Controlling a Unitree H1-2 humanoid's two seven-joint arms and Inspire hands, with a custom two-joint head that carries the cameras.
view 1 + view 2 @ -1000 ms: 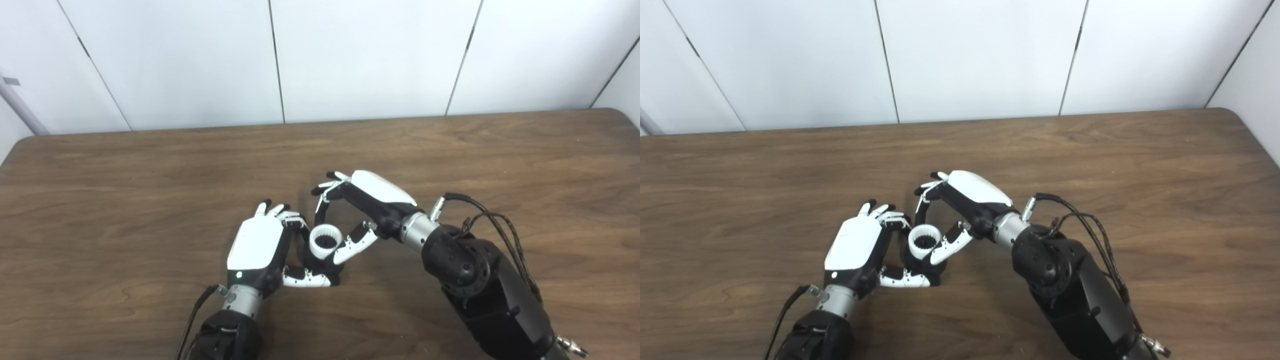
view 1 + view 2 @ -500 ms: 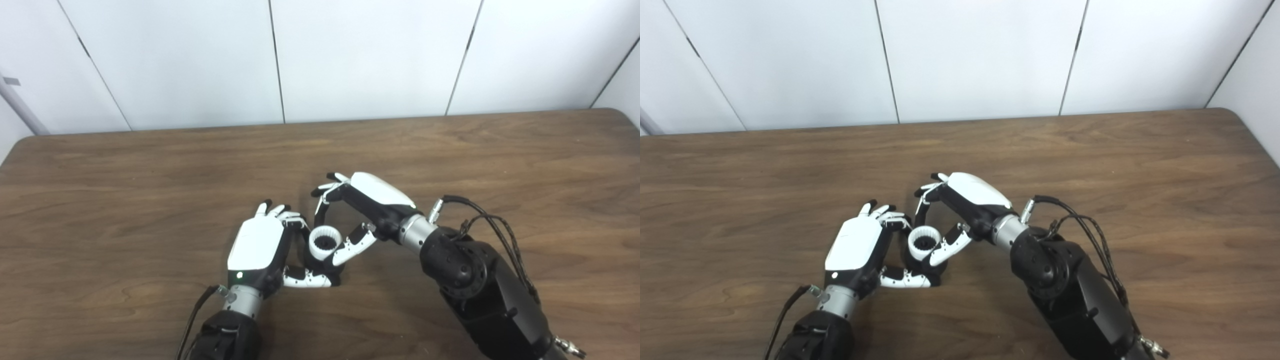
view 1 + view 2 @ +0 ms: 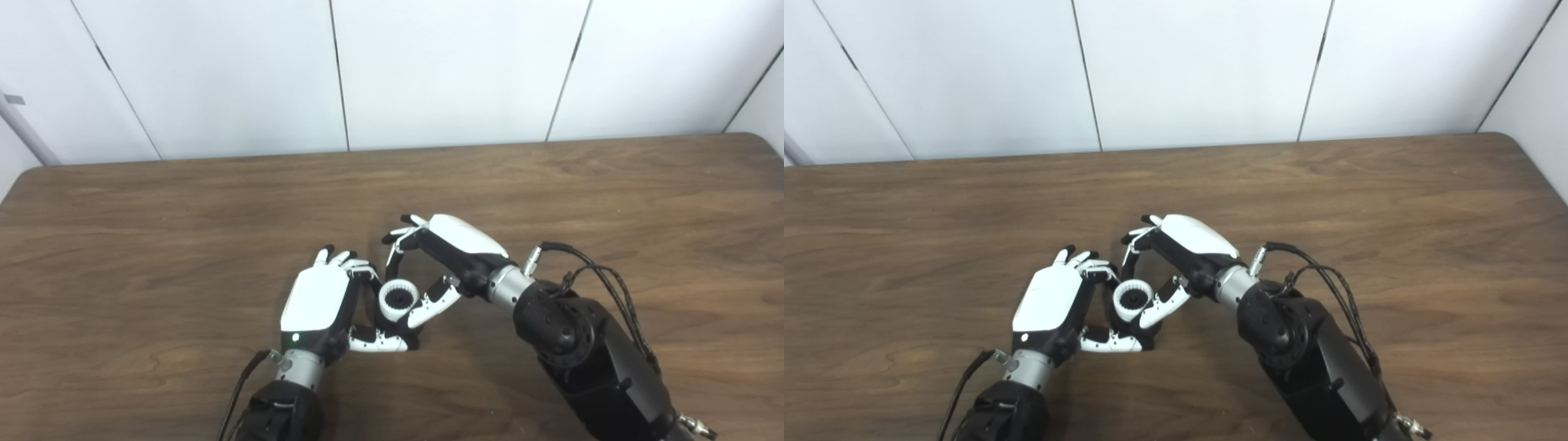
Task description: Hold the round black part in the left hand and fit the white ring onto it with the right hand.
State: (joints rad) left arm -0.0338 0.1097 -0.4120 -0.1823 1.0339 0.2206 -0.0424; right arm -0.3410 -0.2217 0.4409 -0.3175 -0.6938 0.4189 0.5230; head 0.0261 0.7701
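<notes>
Brown wood-grain desk (image 3: 153,245) spread under and around the fingers (image 3: 422,305) on all sides. White panelled wall (image 3: 441,67) with dark seams beyond them, behind the desk's far edge.

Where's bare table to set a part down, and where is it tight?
Bare wood on the table: the left stretch beside the left hand, the far band along the wall, and the right end beyond the right hand. It is tight at centre-front, where both hands close around the white ring on the round black part.
</notes>
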